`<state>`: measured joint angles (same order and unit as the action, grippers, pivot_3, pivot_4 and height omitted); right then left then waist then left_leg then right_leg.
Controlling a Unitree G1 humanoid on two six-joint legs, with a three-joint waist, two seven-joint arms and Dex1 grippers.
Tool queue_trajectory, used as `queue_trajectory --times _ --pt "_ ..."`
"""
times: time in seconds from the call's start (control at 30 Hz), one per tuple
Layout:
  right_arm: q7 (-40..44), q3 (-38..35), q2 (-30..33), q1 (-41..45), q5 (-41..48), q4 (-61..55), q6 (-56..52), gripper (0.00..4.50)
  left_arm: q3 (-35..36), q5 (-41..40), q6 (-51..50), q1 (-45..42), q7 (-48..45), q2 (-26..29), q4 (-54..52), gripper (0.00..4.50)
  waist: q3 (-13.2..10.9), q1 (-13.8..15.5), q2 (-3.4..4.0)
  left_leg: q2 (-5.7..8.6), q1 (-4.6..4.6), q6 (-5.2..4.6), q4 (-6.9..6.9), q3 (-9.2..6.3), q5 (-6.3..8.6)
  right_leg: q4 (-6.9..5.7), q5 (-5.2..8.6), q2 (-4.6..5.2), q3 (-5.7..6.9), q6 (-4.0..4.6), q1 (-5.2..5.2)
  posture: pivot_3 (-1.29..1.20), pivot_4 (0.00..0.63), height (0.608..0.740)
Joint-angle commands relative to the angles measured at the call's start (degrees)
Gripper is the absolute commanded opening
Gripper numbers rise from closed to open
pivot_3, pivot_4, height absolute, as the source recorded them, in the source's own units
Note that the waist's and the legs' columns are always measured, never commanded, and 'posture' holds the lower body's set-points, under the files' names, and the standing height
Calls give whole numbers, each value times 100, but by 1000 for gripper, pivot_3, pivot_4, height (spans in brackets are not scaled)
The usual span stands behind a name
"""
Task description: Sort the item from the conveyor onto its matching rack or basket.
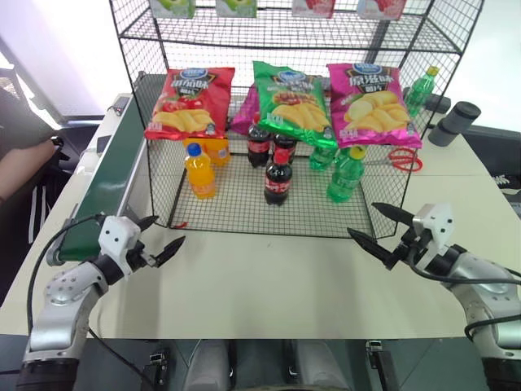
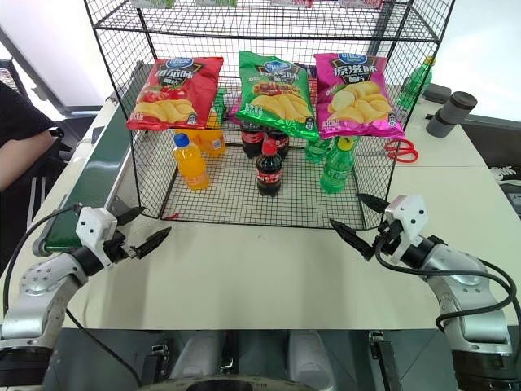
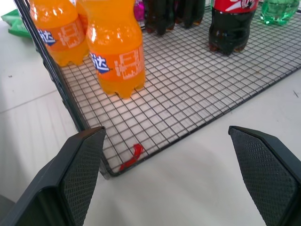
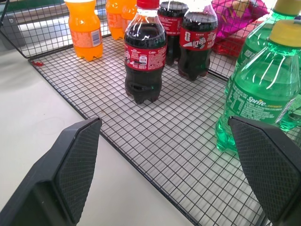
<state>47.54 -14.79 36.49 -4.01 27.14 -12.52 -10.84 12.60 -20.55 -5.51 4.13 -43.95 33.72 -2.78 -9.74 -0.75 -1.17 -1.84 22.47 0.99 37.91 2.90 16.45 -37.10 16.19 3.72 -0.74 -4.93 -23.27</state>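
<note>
Pale cream table top (image 1: 269, 285) is holding a big black wire rack (image 1: 285, 220) with a mesh floor. On the left, a long dark green belt with grey rails (image 1: 110, 183) is running beside the rack.

A small cola bottle with a red cap and red label (image 1: 278, 181) is standing upright on the rack floor, near the front and in the middle. Two more cola bottles (image 4: 188, 40) are standing behind it. An orange drink bottle with a blue cap (image 1: 199, 171) is standing to its left, and a green bottle with a yellow cap (image 1: 346, 173) to its right.

The head views are showing three chip bags (image 1: 285, 102) lying on the shelf above and red scissors (image 1: 404, 160) far right. The left wrist view is showing a small red scrap (image 3: 132, 156) on the mesh near the rack's front corner.

The left gripper (image 1: 161, 238) is hanging over the table with its jaws wide apart, holding nothing. The right gripper (image 1: 380, 229) is doing the same.
</note>
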Motion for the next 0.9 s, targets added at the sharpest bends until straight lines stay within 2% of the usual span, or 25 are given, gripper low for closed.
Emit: queue_trajectory --times 0.03,0.63,0.9 --pt "-25 -81 -29 -8 12 -193 107 4472 118 -20 77 -3 -31 71 -171 4500 0 1 0 0 0 0 0 0 0 0 0 0 0 0 0 0 150 740" --pt "-72 -68 -23 -108 33 -288 50 4472 152 0 -74 35 72 116 -291 4500 0 1 0 0 0 0 0 0 0 0 0 0 0 0 0 0 150 740" --pt "-94 -5 -27 -55 4 -232 60 4472 166 -117 -557 -29 126 138 -349 4500 0 1 0 1 0 0 0 0 0 -1 0 0 1 0 1 0 150 740"
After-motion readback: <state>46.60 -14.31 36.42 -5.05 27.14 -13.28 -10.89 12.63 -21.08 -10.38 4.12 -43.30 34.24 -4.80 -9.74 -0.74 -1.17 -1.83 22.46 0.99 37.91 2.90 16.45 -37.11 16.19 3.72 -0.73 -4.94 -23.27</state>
